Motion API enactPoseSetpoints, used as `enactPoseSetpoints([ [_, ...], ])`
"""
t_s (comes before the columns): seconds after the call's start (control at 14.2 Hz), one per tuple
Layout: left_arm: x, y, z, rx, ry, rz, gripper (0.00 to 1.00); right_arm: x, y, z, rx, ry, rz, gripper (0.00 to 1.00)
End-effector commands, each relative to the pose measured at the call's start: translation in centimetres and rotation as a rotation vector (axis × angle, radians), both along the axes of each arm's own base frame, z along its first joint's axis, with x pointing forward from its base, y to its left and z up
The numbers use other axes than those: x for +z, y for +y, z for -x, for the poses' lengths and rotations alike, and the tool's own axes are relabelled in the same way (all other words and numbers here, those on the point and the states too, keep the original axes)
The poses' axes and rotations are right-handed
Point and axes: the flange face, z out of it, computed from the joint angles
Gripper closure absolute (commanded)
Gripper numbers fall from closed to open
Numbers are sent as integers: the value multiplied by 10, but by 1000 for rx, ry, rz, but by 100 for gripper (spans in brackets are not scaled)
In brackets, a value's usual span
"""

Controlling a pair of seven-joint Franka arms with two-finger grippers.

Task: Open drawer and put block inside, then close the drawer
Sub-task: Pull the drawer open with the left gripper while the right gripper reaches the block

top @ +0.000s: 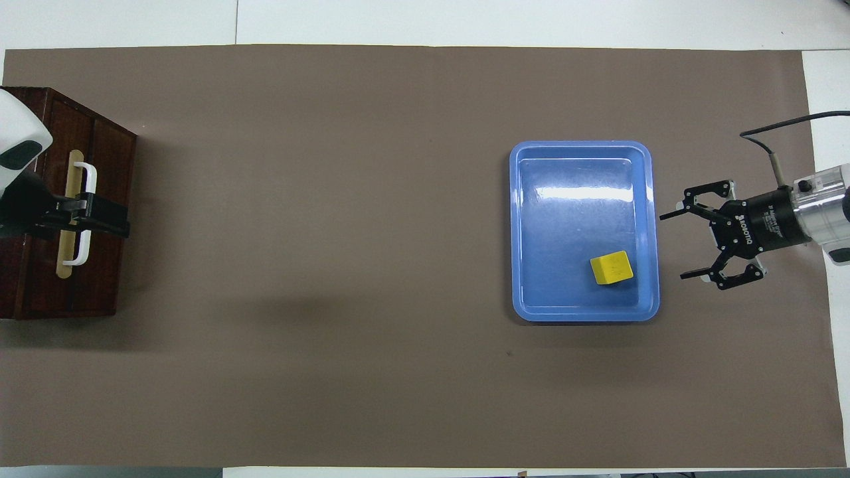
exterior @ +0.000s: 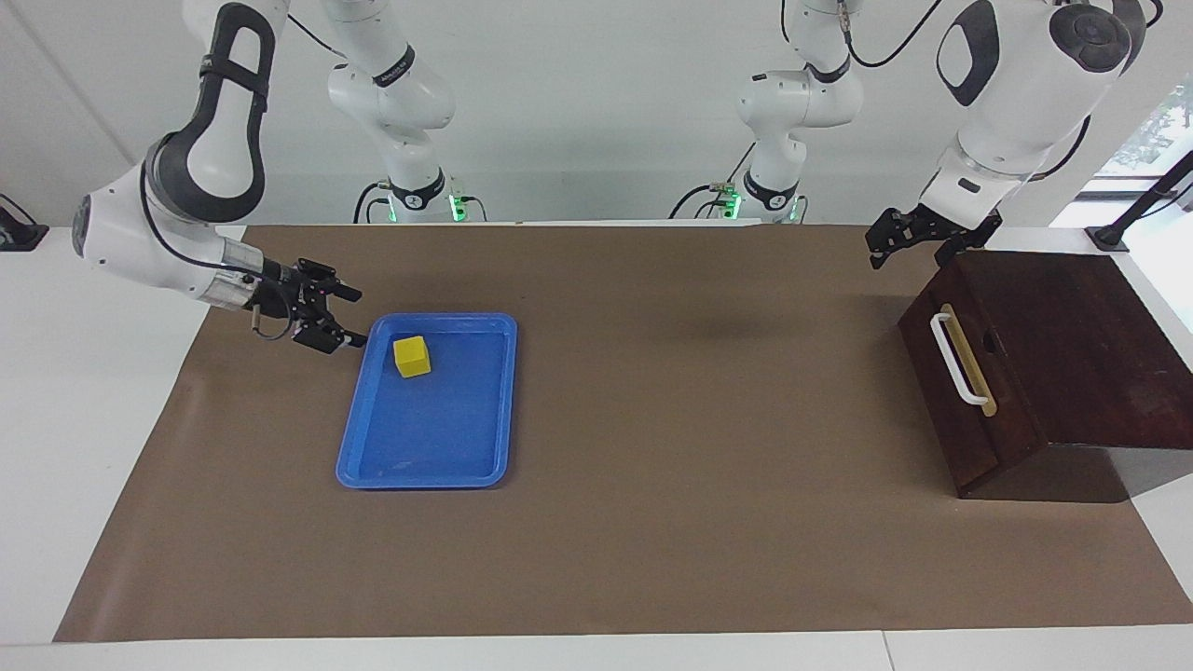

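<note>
Left arm up, right arm low, drawer shut, block in tray.

Right gripper low beside blue tray, jaws spread, aimed at yellow block in the tray's robot-side corner. Left gripper over the near edge of the dark box; jaws apart. Drawer closed, white handle untouched. Brown mat covering bench.

The drawer is shut flush in its dark brown wooden box at the left arm's end of the table, its white bar handle on a tan strip facing toward the right arm's end. The block, a small bright yellow cube, sits flat inside the blue tray, close to the tray's corner nearest the robots and the right arm's end.
</note>
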Motion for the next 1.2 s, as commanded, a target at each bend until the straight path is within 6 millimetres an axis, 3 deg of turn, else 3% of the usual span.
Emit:
enactPoseSetpoints([
  [0.0,5,5,5,11,-14,-16,0,-45,-6,-9,-70,77,-69,0],
  [0.14,5,-2,5,-6,-21,-17,0,-72,-2,-13,-63,130,-107,0],
  [0.49,-4,-14,-2,-63,-92,-89,0,-104,2,-19,-48,125,-122,0],
  [0.85,-48,-21,-24,-171,-122,-305,0,-107,1,-21,1,49,-125,0],
  [1.13,-104,-33,-49,-236,-105,-439,0,-119,6,-9,40,31,-145,0],
])
